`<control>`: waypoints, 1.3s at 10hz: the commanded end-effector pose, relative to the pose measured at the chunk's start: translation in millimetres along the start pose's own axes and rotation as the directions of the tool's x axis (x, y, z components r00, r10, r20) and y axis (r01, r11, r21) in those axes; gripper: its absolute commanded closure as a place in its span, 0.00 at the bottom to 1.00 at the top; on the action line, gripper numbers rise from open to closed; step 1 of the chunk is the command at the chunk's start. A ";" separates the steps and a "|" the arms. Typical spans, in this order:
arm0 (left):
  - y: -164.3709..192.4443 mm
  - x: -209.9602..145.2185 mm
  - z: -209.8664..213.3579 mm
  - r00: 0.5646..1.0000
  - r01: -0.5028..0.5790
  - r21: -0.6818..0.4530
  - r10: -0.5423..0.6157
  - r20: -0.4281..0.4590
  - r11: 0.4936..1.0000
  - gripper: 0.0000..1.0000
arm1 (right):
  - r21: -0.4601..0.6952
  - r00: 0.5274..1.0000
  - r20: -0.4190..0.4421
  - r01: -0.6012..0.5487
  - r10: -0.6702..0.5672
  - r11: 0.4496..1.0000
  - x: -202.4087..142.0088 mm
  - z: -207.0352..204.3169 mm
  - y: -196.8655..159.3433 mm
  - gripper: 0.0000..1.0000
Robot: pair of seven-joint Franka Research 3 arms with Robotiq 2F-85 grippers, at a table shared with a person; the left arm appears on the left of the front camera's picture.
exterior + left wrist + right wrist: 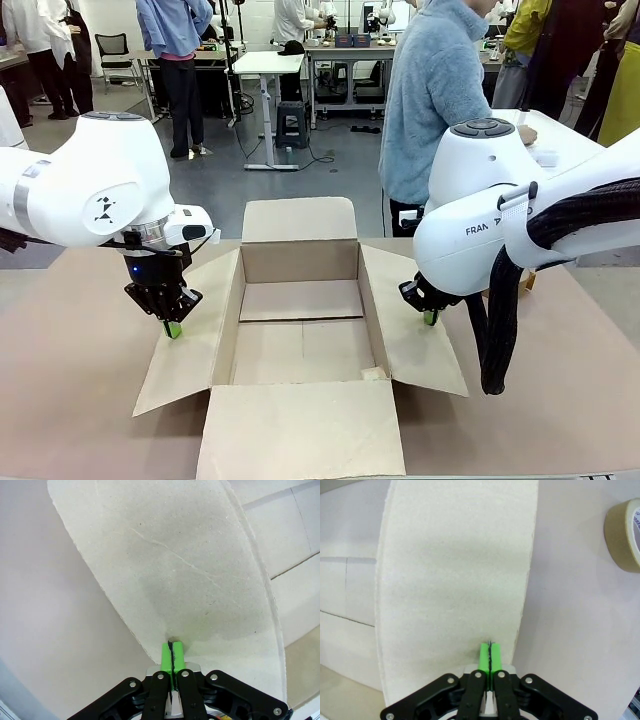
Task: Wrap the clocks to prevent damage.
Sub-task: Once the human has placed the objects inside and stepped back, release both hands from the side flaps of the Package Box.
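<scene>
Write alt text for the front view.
A cardboard box stands open on the table, flaps spread. The shut left pincer points down at its left flap and the shut right pincer at its right flap. A person in a blue top stands behind.

Two white arms, glossy and rounded. The left arm point(90, 190) wears a small black emblem on its big joint, a silver ring below, a blue light glowing at the wrist. Its left gripper point(173, 329) is black linkage with silver pivot screws and bright green pads point(165, 656). Over to the right arm point(470, 240): grey "FRAN" lettering, a dark round cap on top, a thick black braided cable point(497, 330) hanging off it. The right gripper point(430, 318), same black and green. The person point(435, 90) wears a light blue fleece.
</scene>
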State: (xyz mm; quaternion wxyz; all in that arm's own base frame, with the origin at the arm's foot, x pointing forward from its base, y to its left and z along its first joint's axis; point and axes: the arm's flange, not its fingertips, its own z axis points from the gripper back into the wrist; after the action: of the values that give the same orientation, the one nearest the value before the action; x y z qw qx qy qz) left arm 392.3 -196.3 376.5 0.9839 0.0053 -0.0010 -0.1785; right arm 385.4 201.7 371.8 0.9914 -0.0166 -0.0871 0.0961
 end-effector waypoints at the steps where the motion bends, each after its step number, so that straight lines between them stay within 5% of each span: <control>1: 0.1 -0.6 -0.1 1.000 0.002 0.004 -0.002 -0.002 1.000 1.00 | -0.003 1.000 0.000 0.006 -0.006 1.000 -0.1 -0.9 -0.5 0.99; 13: 0.1 -0.6 -0.1 1.000 0.002 0.004 -0.002 -0.002 1.000 1.00 | -0.003 1.000 0.000 0.006 -0.006 1.000 -0.1 -0.9 -0.5 0.99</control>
State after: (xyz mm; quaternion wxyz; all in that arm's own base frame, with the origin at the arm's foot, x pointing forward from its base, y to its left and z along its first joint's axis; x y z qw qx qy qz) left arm 392.3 -196.3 376.5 0.9839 0.0053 -0.0010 -0.1785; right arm 385.4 201.7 371.8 0.9914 -0.0166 -0.0871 0.0961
